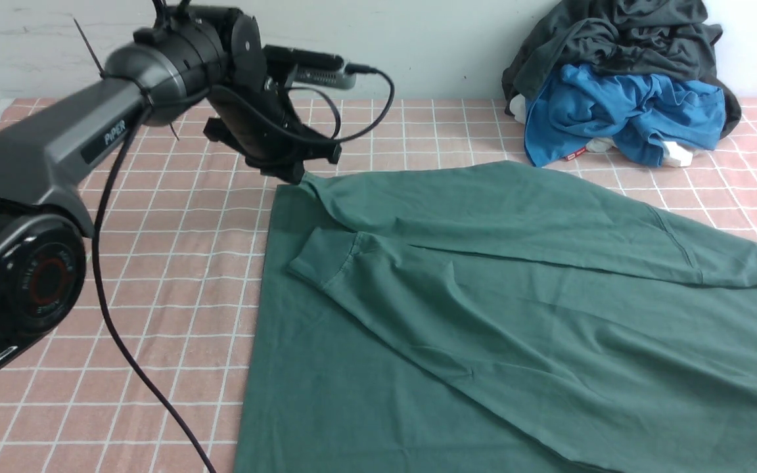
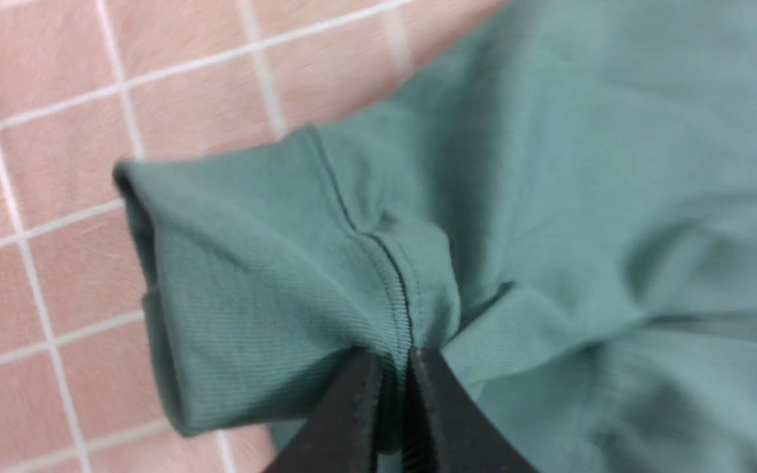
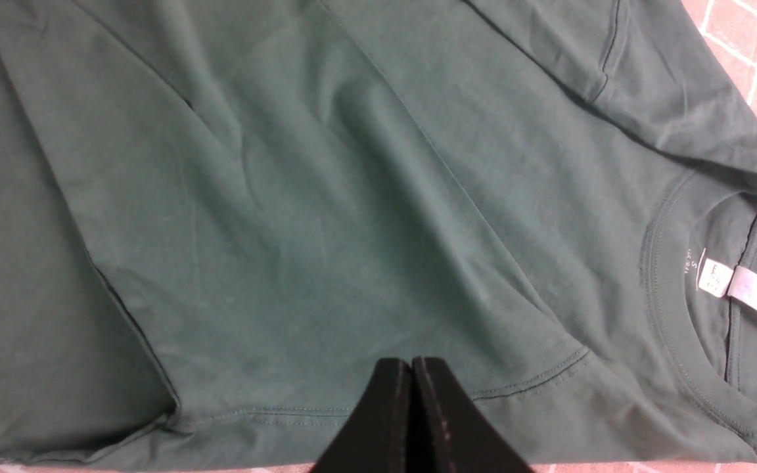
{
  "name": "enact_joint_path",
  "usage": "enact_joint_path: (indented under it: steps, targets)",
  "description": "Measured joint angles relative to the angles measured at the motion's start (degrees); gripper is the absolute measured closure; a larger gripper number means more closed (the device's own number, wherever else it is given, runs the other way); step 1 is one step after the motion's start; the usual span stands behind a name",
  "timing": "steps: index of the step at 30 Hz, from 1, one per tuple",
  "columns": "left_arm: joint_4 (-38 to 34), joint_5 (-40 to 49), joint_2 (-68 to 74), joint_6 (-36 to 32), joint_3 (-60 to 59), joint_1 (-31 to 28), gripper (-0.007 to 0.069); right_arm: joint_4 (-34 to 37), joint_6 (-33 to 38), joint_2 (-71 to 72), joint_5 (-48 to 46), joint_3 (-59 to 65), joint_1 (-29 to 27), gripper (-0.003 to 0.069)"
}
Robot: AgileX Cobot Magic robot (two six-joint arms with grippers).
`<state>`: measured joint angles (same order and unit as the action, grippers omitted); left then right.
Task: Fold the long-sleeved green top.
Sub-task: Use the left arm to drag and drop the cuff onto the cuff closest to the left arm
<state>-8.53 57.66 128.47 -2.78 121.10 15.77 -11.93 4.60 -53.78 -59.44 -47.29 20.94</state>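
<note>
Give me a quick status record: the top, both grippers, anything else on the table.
top: green top spread on pink checked cloth, one sleeve laid across its body
left: left gripper shut on the other sleeve's cuff
right: right gripper shut, nothing between its jaws, over the top's body
elsewhere: blue garment and dark grey garment piled at far right
</note>
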Motion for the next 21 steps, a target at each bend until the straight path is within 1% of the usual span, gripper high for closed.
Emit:
enact_joint_path:
  steps: [1, 3, 6, 10, 12, 15, 19, 20, 21]
  targets:
    - [0.0, 0.3, 0.0, -0.06, 0.0, -0.01, 0.0608, 0.0, 0.0, 0.0, 0.0, 0.0, 0.0, 0.0676]
    - [-3.9, 4.19, -4.77, -0.44, -0.07, 0.47, 0.0608, -0.16, 0.0, 0.0, 0.0, 0.0, 0.0, 0.0676]
    - [-7.69, 8.76, -10.31, -1.16, -1.42, 1.04, 0.0608, -0.19, -0.61, 0.39, -0.05, 0.0, 0.0, 0.0676]
    - [-8.8, 11.59, -17.63, -1.21, -8.39, 2.48, 0.0608, -0.19, -1.31, 3.12, -0.53, 0.0, 0.0, 0.0676]
    - [-8.94, 11.54, -20.06, -1.21, -12.71, 3.11, 0.0608, -0.21, -1.44, 4.92, -0.92, 0.0, 0.0, 0.0676]
    - [-9.28, 10.63, -25.01, -1.21, -22.37, 4.7, 0.0608, -0.32, -1.49, 7.73, -2.02, 0.0, 0.0, 0.0676]
    - [-9.96, 6.38, -29.9, -1.21, -34.77, 7.83, 0.0608, -0.38, -1.56, 10.75, -4.35, 0.0, 0.0, 0.0676]
    - [-9.96, 6.08, -30.06, -1.21, -35.93, 8.0, 0.0608, -0.38, -1.66, 10.87, -4.46, 0.0, 0.0, 0.0676]
    - [-10.35, 3.32, -30.99, -1.21, -40.11, 9.53, 0.0608, -0.38, -2.12, 11.52, -5.04, 0.0, 0.0, 0.0676]
